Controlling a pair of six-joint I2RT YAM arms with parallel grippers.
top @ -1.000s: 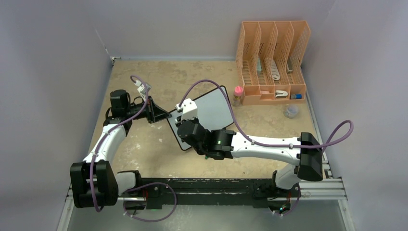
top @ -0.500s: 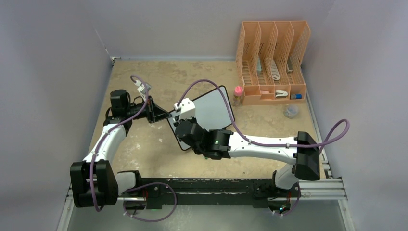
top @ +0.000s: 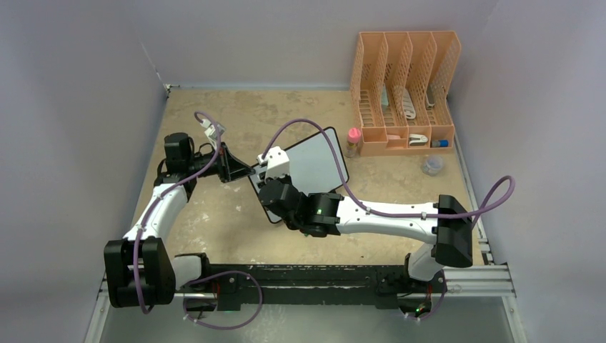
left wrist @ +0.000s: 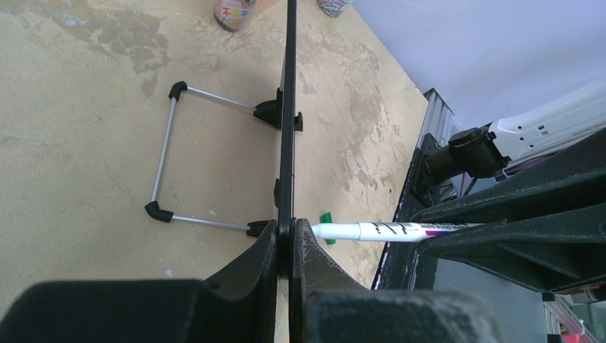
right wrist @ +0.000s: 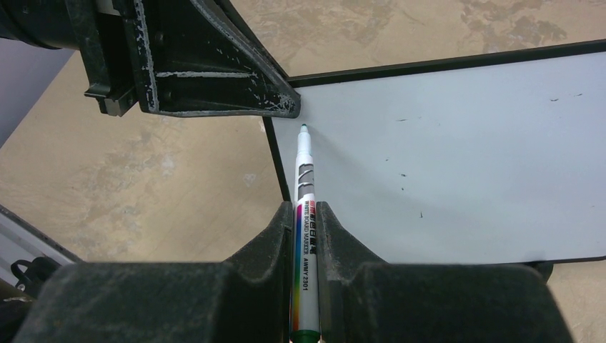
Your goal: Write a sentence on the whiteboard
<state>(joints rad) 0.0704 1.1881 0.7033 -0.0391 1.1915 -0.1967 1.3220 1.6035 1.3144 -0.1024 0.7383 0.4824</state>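
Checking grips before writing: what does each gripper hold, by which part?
Left gripper clamps the black-framed white whiteboard by an edge near a corner; right gripper clamps the green-tipped white marker by its rear half.

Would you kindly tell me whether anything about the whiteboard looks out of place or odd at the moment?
Nothing is spilled or broken. The whiteboard, clamped at its edge by the left gripper, bears only a few tiny dark specks and no lettering. The marker in the right gripper points at the corner beside that grip.
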